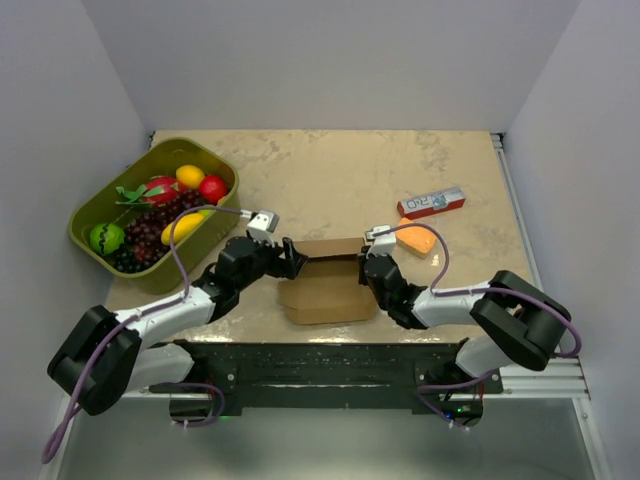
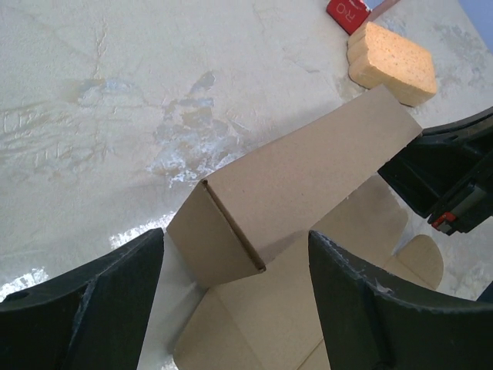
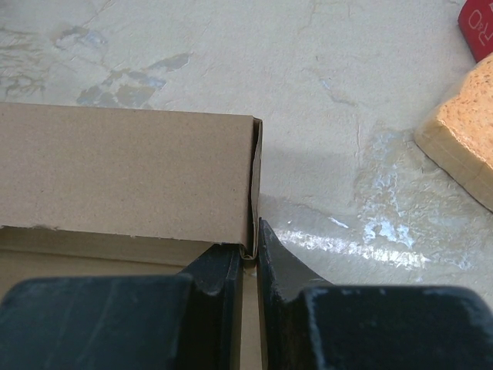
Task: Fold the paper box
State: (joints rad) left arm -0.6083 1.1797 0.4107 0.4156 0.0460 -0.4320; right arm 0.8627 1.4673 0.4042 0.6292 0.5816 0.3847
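Though the carton (image 2: 348,13) shows only "RO", right fingers (image 3: 222,271) pinch the plain paper box (image 3: 127,173); left fingers (image 2: 85,308) stand open.

Red-and-white carton (image 1: 431,203): white lettering on its red end reads "RO" in the left wrist view, cut off by the frame edge. In the overhead view, print on its white panel reads "RO".

Your top camera looked steeply down from above the near edge over the whole pale marbled table (image 1: 330,165). Your wrist cameras peered close past the left tool (image 2: 237,235) and right tool (image 3: 250,245); all three shared the plain brown cardboard box (image 1: 325,295).
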